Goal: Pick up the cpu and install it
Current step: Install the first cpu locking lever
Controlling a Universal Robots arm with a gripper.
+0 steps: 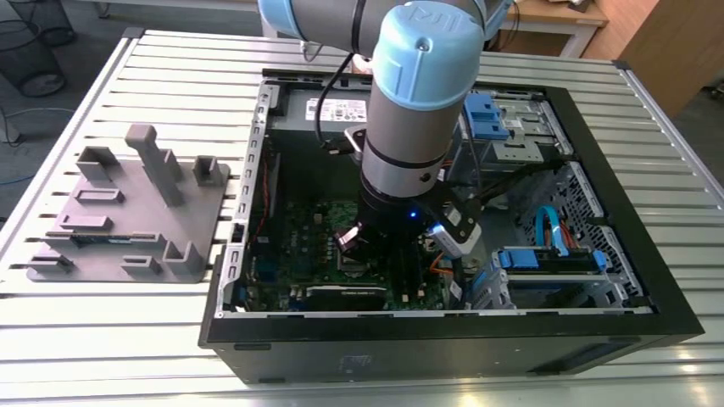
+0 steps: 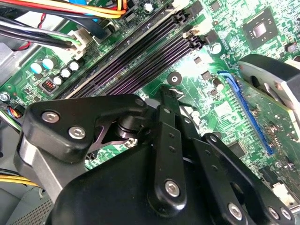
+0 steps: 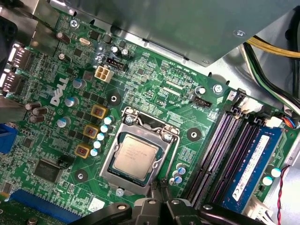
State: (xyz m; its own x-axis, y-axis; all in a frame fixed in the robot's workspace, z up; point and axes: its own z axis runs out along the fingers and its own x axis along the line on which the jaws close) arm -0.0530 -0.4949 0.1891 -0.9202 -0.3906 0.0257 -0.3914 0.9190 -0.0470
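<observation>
CPU point(image 3: 137, 157) sits seated inside socket frame point(image 3: 112, 159); gripper point(image 3: 159, 190) hovers at frame edge, fingers closed.

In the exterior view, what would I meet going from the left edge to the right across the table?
Gray fixture → computer case's left wall → green motherboard → robot arm → blue drive bays → case's right wall.
</observation>
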